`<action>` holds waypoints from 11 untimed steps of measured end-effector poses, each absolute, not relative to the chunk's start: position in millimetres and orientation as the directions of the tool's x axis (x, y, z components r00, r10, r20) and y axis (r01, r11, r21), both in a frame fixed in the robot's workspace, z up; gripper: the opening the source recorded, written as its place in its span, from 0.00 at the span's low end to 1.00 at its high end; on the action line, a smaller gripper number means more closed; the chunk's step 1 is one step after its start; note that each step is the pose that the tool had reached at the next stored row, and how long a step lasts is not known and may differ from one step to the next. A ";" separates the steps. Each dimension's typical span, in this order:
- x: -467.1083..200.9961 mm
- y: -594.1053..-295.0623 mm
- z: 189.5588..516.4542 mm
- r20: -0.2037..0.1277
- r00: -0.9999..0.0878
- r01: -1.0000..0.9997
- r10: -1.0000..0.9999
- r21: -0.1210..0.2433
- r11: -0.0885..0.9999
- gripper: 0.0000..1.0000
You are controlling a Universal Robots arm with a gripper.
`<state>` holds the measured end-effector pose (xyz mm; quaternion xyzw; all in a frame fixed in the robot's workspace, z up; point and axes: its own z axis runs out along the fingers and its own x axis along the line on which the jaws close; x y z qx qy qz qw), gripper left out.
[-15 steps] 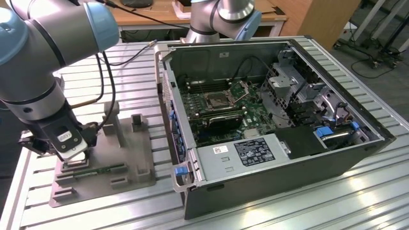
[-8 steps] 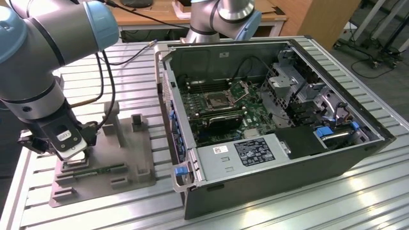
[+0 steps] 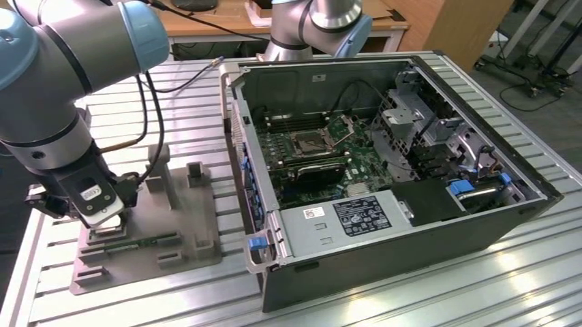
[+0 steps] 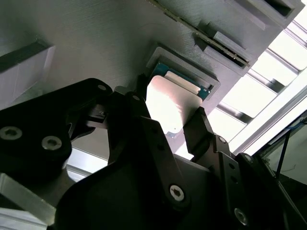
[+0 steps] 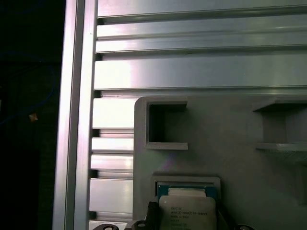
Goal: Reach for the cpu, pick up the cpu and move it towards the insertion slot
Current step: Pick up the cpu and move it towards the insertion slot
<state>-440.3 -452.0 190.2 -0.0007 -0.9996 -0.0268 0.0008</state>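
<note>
While low over the fixture point(image 4: 96, 43), hand point(image 4: 169, 117) at the cpu point(image 4: 175, 93)

The exterior view looks down obliquely; both wrist views (close up) share the cpu point(image 4: 175, 103) point(image 5: 188, 213).

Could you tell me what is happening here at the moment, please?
One robot arm is working at the grey fixture beside the open computer case. Its gripper is down at the cpu, which lies flat in a square recess of the fixture, not yet lifted. The insertion slot inside the case is off to the exterior view's right.
</note>
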 end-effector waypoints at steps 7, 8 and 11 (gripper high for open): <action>-440.3 -452.0 193.4 0.001 -1.000 0.001 0.001 0.055 0.998 0.55; -440.2 -452.0 193.8 0.001 -1.000 0.001 0.001 0.055 0.998 0.55; -440.3 -452.0 194.2 0.001 -1.000 0.001 0.001 0.055 0.998 0.55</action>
